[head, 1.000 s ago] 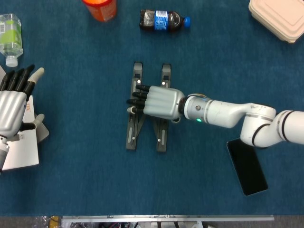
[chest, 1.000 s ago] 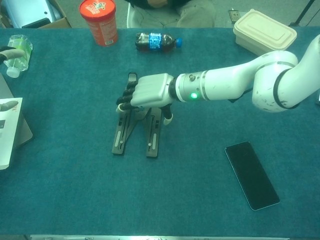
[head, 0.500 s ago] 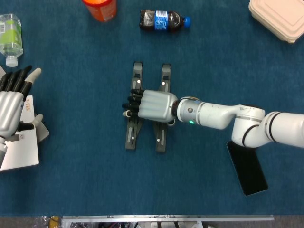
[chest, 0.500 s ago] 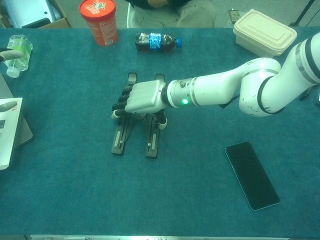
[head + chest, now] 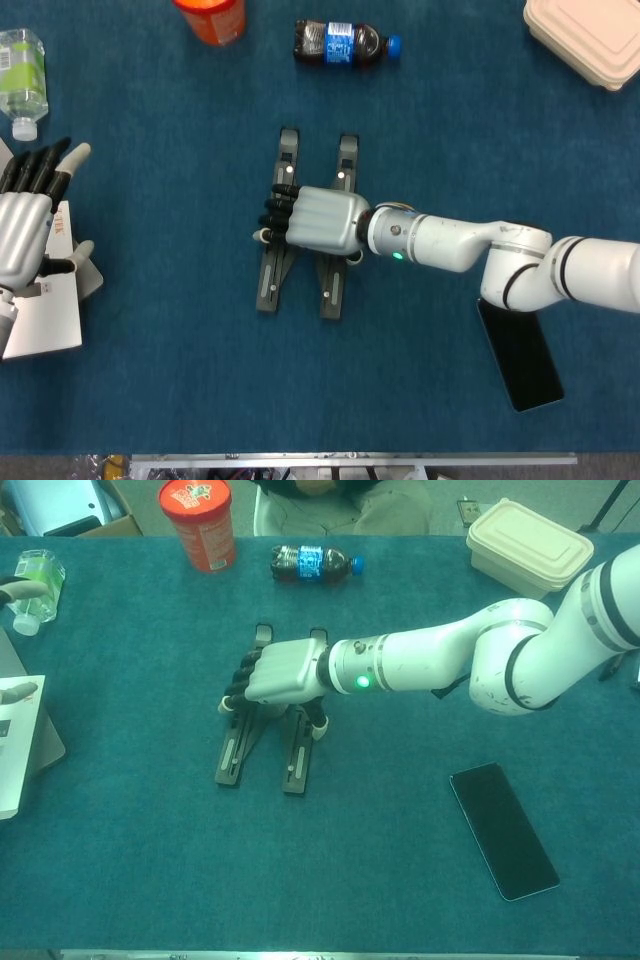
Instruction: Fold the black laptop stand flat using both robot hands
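Note:
The black laptop stand [image 5: 272,280] lies in the middle of the blue table as two long rails side by side, also shown in the chest view [image 5: 229,755]. My right hand [image 5: 318,218] lies across the middle of both rails, reaching in from the right. Its dark fingers curl over the left rail and its thumb hooks beside the right rail, so it grips the stand [image 5: 280,672]. The stand's middle is hidden under the hand. My left hand [image 5: 25,225] is at the far left edge, far from the stand, with fingers spread and holding nothing.
A black phone [image 5: 520,355] lies at the right under my right forearm. At the back are an orange canister [image 5: 210,15], a cola bottle [image 5: 345,43], a water bottle [image 5: 20,75] and a beige lunch box [image 5: 585,35]. White paper [image 5: 45,310] lies under my left hand.
My right hand has closed over the stand and shifted slightly left, and the stand's near ends have swung a little to the left with it. The left hand has stayed put.

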Motion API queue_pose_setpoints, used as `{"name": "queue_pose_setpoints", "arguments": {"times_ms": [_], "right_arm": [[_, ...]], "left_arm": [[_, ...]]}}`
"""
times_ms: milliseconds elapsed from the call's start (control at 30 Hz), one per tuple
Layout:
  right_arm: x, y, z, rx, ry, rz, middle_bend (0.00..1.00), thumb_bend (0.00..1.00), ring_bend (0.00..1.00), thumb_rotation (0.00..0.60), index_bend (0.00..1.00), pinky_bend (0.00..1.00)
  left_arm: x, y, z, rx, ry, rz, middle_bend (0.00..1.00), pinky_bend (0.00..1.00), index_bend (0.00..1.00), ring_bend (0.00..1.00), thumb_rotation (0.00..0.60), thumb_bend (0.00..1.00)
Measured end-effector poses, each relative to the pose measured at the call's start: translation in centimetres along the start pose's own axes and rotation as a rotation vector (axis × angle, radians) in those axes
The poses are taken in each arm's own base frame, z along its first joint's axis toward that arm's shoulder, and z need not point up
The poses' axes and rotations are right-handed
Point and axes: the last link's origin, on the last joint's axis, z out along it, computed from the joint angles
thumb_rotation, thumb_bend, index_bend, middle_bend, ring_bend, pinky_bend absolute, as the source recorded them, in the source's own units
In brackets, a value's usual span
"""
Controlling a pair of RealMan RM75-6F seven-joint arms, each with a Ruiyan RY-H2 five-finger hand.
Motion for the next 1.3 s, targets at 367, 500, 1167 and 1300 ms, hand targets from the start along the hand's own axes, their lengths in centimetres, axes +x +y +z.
{"name": "queue_pose_setpoints", "arguments": {"times_ms": [367,500,1167,1300], "right_arm": [[0.28,-0.16,0.26,-0.004,0.000,0.016,0.19,0.08,0.08,0.600,0.00,0.03],[0.33,-0.15,0.22,-0.005,0.004,0.018,0.21,0.10,0.11,0.600,0.00,0.07],[0.24,-0.23,0.04,-0.001,0.026,0.016,0.30,0.10,0.32,0.600,0.00,0.39],[0.26,-0.19,-0.04,-0.001,0.031,0.017,0.31,0.10,0.35,0.600,0.00,0.42]], "left_arm": [[-0.08,-0.21,-0.09,0.003,-0.003,-0.013,0.00,0.00,0.00,0.00,0.600,0.25],[-0.17,-0.19,-0.12,0.001,-0.006,-0.014,0.00,0.00,0.00,0.00,0.600,0.25],[-0.65,-0.21,-0.03,-0.001,-0.017,-0.028,0.00,0.00,0.00,0.00,0.600,0.25],[-0.74,-0.14,0.02,-0.003,-0.019,-0.032,0.00,0.00,0.00,0.00,0.600,0.25]]}}
